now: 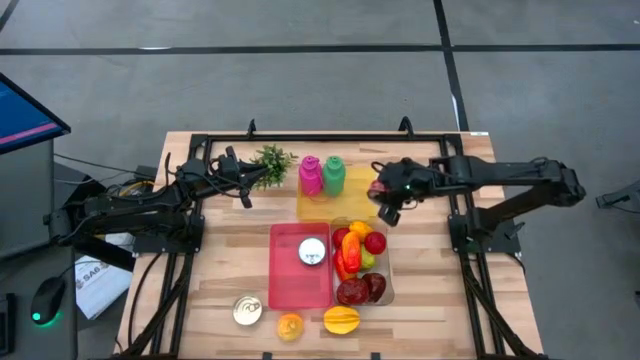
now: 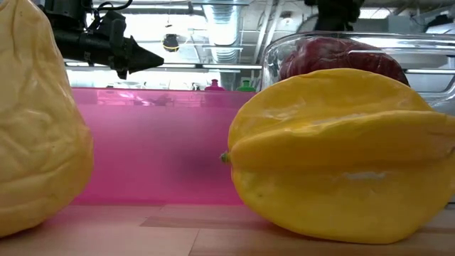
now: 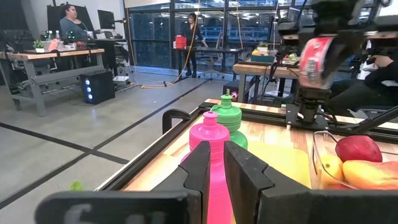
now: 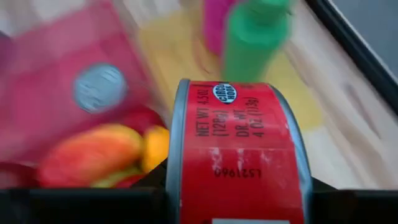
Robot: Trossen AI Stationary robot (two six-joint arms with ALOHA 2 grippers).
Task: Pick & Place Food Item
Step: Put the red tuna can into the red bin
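While people (image 3: 73, 15) occupy room behind, wooden table (image 1: 430, 310) holds fruit.

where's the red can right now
The red can is held in the right gripper, raised above the table's far right part, just right of the green bottle and beyond the clear fruit container.

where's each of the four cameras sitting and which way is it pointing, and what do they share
High view: overhead, looking straight down on the table, both arms visible.
Low view: at tabletop height, facing the yellow starfruit close up; a dark arm overhead.
Left wrist view: behind the left gripper, fingers nearly together, facing the pink bottle.
Right wrist view: behind the right gripper, filled by the red can it holds.
Shared: left wrist and high views both show the can.
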